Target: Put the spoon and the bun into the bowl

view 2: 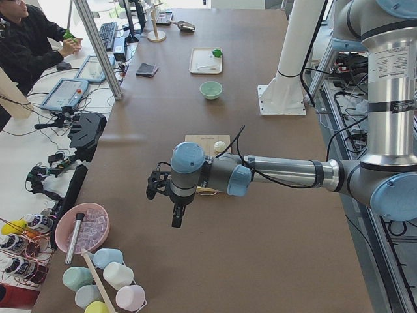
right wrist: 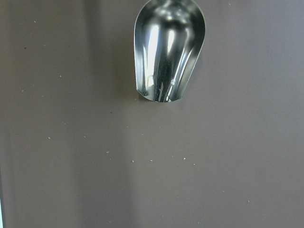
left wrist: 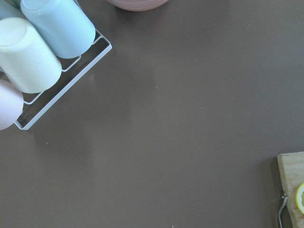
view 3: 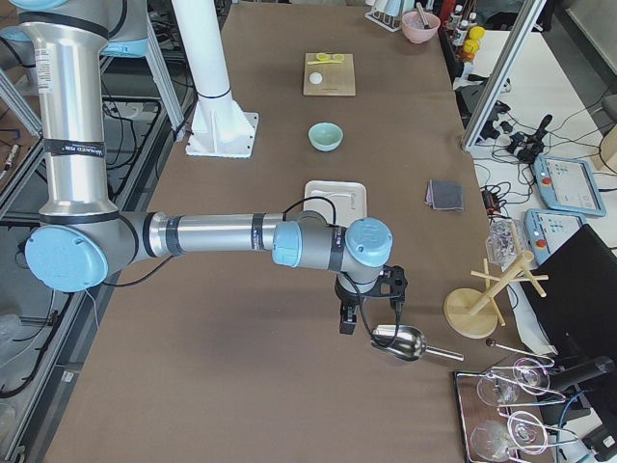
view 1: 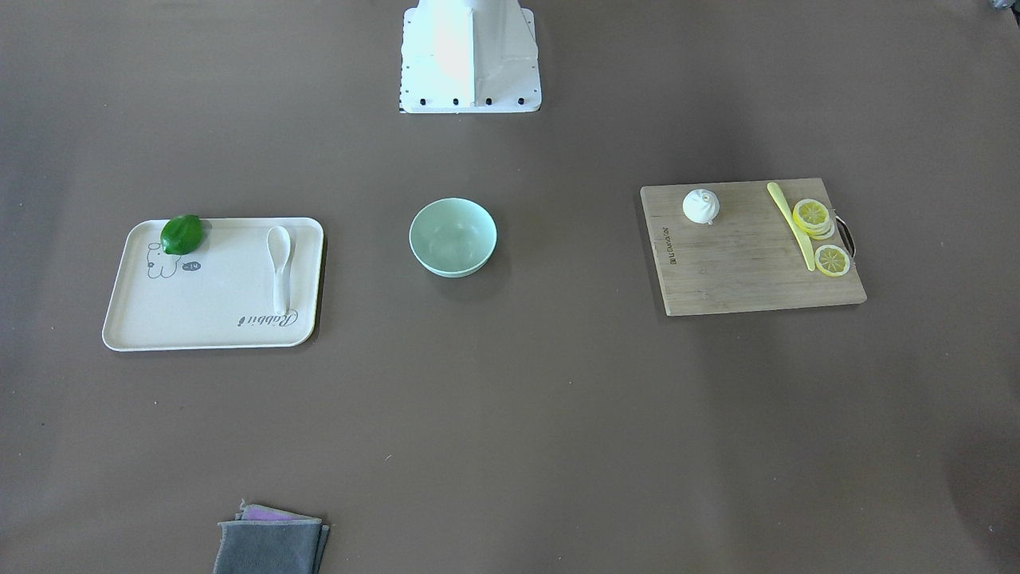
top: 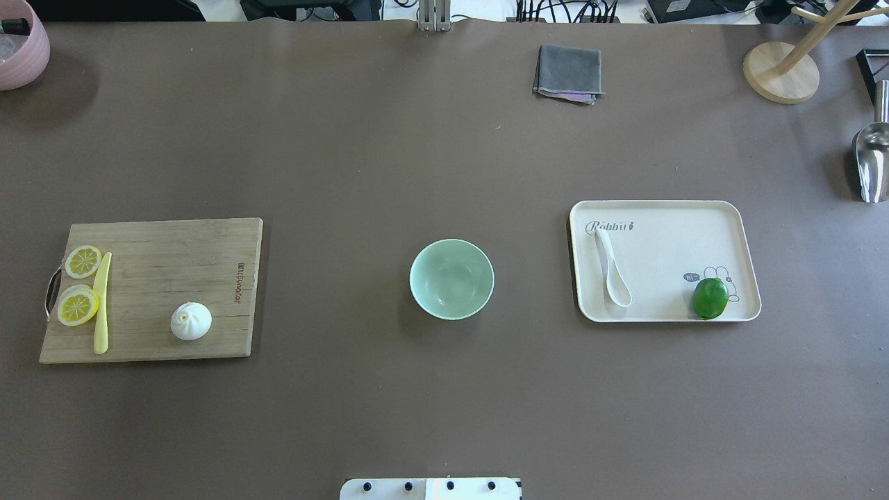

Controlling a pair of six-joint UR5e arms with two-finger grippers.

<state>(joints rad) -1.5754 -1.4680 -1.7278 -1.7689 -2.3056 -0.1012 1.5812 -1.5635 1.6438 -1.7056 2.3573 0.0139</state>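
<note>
The mint-green bowl [top: 451, 278] [view 1: 453, 237] stands empty at the table's middle. The white spoon [top: 611, 271] [view 1: 279, 267] lies on a cream tray [top: 667, 236] to the bowl's right in the overhead view. The white pleated bun [top: 190, 321] [view 1: 700, 206] sits on a wooden cutting board [top: 160, 278] to its left. My left gripper [view 2: 171, 208] hangs over the table's left end, beyond the board. My right gripper [view 3: 371, 313] hangs over the right end, above a metal scoop [right wrist: 168, 47]. Both show only in side views, so I cannot tell if they are open.
A green lime [top: 710, 298] lies on the tray. A yellow knife [top: 102, 302] and lemon slices [top: 82, 261] lie on the board. A grey cloth [top: 568, 73], a wooden stand [top: 781, 69], a pink bowl [top: 21, 45] and a cup rack [left wrist: 38, 52] sit at the edges.
</note>
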